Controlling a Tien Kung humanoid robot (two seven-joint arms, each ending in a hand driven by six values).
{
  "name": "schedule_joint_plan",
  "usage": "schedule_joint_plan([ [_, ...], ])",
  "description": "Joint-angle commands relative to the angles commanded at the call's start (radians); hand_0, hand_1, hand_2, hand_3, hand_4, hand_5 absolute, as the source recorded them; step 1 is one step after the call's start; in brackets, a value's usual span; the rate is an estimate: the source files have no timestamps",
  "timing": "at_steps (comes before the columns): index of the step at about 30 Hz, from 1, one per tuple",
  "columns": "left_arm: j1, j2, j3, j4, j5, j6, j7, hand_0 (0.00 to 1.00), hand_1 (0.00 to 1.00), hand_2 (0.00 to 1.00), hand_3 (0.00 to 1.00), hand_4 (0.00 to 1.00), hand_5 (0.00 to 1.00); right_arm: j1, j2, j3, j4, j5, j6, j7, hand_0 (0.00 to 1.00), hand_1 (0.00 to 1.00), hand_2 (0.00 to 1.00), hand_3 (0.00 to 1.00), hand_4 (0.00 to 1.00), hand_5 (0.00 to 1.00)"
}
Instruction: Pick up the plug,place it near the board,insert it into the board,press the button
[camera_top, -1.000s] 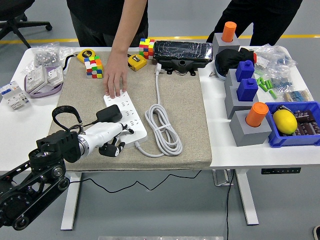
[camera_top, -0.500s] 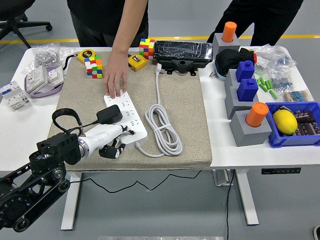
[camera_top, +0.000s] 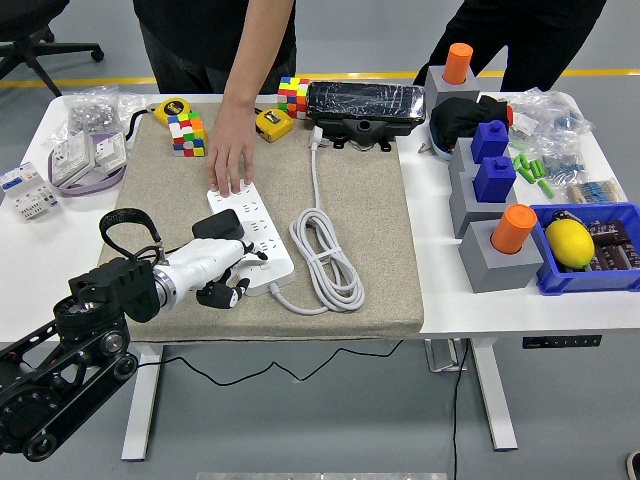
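- While a person at the far side presses a bare hand (camera_top: 232, 150) flat on the far end of the long white power strip board (camera_top: 252, 238), the robot's left hand (camera_top: 222, 272) reaches in from the lower left over the strip's near half.
- That white five-fingered hand has its fingers curled narrow, the dark fingertips (camera_top: 226, 293) over the strip's near end and at its left edge; I cannot tell whether they grip anything.
- The black plug (camera_top: 217, 226) sits on the strip's left side, just past the robot's knuckles, with its thin black cord (camera_top: 126, 226) looping back over the black forearm.
- The strip's own thick white cable (camera_top: 326, 255) lies coiled on the mat to its right, running up toward a black wrapped box (camera_top: 365, 105).
- Two colourful puzzle cubes (camera_top: 186, 133) and a yellow tape measure (camera_top: 274, 123) rest near the person's wrist.
- Off the mat to the right, a yellow lemon (camera_top: 570, 242) lies in a blue plastic bin (camera_top: 630, 275).
- No right arm shows anywhere.
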Motion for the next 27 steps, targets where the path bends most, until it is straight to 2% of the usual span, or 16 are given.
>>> schedule_joint_plan([
  [3,0.005,-0.007,-0.036,-0.027,-0.019,0.013,-0.016,0.151,0.002,0.100,0.821,0.359,0.002,0.002,0.000,0.002,0.000,-0.001,0.000,-0.001,0.822,0.788,0.775,0.795,0.998,0.998],
  [7,0.012,-0.022,-0.088,-0.045,-0.060,0.087,-0.078,0.151,0.002,0.100,0.821,0.359,0.002,0.004,-0.001,0.004,0.000,-0.002,-0.001,-0.001,0.822,0.788,0.775,0.795,0.998,0.998],
  [8,0.013,-0.024,-0.093,-0.044,-0.065,0.104,-0.089,0.225,0.126,0.258,0.785,0.645,0.002,0.004,-0.001,0.004,0.000,-0.002,-0.001,-0.001,0.822,0.788,0.775,0.795,0.998,0.998],
  [9,0.014,-0.027,-0.101,-0.038,-0.072,0.143,-0.113,0.225,0.126,0.258,0.785,0.645,0.002,0.004,-0.001,0.003,0.000,-0.001,0.000,-0.001,0.822,0.788,0.775,0.795,0.998,0.998],
  [11,0.018,-0.033,-0.113,-0.032,-0.082,0.183,-0.133,0.225,0.126,0.258,0.785,0.645,0.002,0.004,0.000,0.007,0.000,-0.004,-0.001,-0.001,0.822,0.788,0.775,0.795,0.998,0.998],
  [13,0.018,-0.036,-0.121,-0.022,-0.084,0.186,-0.138,0.225,0.126,0.258,0.785,0.645,0.002,0.003,0.001,0.008,0.000,-0.005,0.000,-0.001,0.822,0.788,0.775,0.795,0.998,0.998],
  [14,0.016,-0.038,-0.124,-0.012,-0.080,0.178,-0.137,0.658,0.835,0.824,0.954,0.998,0.367,0.003,0.001,0.010,0.000,-0.008,0.000,-0.002,0.822,0.788,0.774,0.795,0.998,0.998],
  [19,0.010,-0.051,-0.136,0.058,-0.078,0.187,-0.148,0.658,0.835,0.824,0.954,0.998,0.367,0.006,0.000,0.015,0.000,-0.011,-0.002,0.000,0.822,0.788,0.774,0.795,0.998,0.998],
  [20,0.010,-0.054,-0.138,0.071,-0.079,0.193,-0.152,0.977,0.998,0.998,0.998,0.998,0.468,0.007,0.000,0.015,0.000,-0.011,-0.002,0.000,0.822,0.787,0.775,0.795,0.998,0.998],
  [25,0.007,-0.076,-0.165,0.135,-0.107,0.240,-0.187,0.977,0.998,0.998,0.998,0.998,0.468,0.006,0.001,0.016,0.000,-0.011,-0.001,-0.003,0.822,0.787,0.775,0.795,0.998,0.998],
  [26,0.007,-0.081,-0.171,0.147,-0.114,0.249,-0.195,0.998,0.998,0.998,0.998,0.998,0.528,0.005,0.001,0.014,0.000,-0.009,-0.001,-0.003,0.822,0.789,0.775,0.795,0.998,0.998],
  [27,0.005,-0.087,-0.177,0.159,-0.121,0.261,-0.202,0.998,0.998,0.998,0.998,0.998,0.528,0.005,0.001,0.015,0.000,-0.011,0.000,-0.004,0.822,0.789,0.775,0.795,0.998,0.998],
])
